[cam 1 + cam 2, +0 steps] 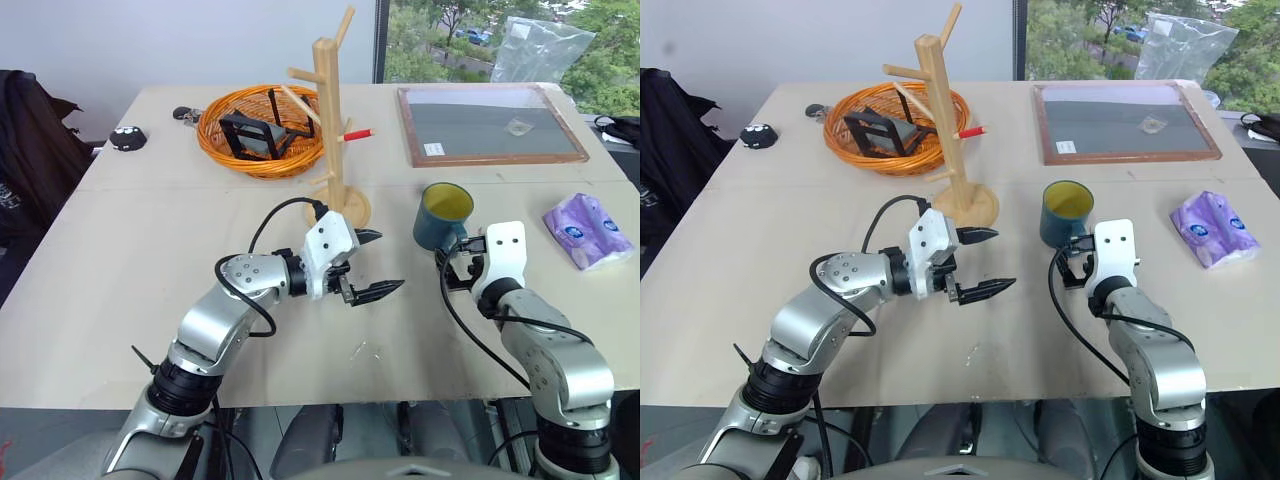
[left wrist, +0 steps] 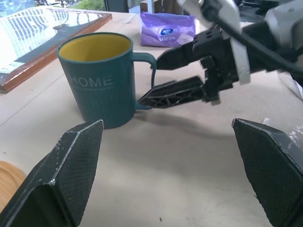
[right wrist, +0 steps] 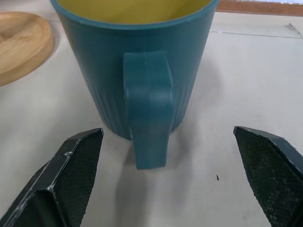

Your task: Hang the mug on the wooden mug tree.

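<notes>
The dark teal mug with a yellow inside stands upright on the table, right of the wooden mug tree. Its handle points toward me. My right gripper is open just in front of the mug, one finger on each side of the handle without touching it; the left wrist view also shows those fingers beside the handle. My left gripper hovers open and empty in front of the tree's round base, pointing right toward the mug.
An orange wicker basket holding a dark object sits behind the tree. A wood-framed board lies at the back right, with a purple tissue pack right of the mug. A small black object rests at the far left.
</notes>
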`<move>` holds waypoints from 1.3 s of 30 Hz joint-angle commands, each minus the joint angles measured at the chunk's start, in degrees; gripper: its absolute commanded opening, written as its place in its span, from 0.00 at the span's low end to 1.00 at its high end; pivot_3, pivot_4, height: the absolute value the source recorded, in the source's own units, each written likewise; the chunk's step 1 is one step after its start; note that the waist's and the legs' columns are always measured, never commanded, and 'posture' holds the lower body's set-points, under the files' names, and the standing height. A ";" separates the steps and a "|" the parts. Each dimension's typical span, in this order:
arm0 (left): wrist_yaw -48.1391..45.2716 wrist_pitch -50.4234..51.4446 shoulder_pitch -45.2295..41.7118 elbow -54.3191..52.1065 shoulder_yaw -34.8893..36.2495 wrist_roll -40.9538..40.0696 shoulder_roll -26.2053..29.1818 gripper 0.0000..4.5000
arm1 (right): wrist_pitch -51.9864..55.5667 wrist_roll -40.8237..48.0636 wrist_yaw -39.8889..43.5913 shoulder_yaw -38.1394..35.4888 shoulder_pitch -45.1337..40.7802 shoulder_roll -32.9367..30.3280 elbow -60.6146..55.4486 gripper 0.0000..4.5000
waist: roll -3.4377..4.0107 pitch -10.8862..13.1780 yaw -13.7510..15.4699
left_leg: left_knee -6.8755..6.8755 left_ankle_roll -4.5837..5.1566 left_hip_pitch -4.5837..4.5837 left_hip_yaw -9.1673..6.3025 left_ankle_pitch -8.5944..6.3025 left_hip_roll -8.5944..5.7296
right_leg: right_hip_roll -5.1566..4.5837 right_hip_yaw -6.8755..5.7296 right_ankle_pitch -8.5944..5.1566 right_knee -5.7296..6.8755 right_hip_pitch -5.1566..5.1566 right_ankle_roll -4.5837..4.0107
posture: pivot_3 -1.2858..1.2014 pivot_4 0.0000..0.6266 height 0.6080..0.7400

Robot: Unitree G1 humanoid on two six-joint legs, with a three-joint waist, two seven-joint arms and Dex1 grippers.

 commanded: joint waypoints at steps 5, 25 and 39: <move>1.20 -0.65 -0.48 -1.75 1.44 -0.24 -0.32 1.00 | -3.72 -5.30 -4.48 -0.62 -2.68 1.06 2.71 0.99 | 0.00 0.00 0.01 | 0.00 -0.01 -0.01 0.01 0.00 -0.01 | 0.00 0.01 0.00 0.00 0.00 0.00 | 0.52 0.24 1.00; 0.91 -1.10 0.46 -1.93 1.39 -0.24 0.41 1.00 | -8.00 -5.97 -7.61 -4.42 -9.09 9.58 13.66 0.89 | 0.03 0.02 -0.10 | -0.06 -0.01 0.00 0.02 0.01 0.00 | 0.02 0.03 0.00 -0.01 -0.04 -0.01 | 0.52 0.24 1.00; 0.70 -4.43 2.26 -0.57 1.78 1.04 1.18 1.00 | -17.98 -6.26 -3.77 -4.53 -9.98 6.38 20.16 0.02 | 0.05 0.03 -0.19 | -0.11 -0.02 -0.03 0.11 0.01 0.00 | 0.02 0.13 0.00 0.01 -0.16 -0.01 | 0.52 0.24 1.00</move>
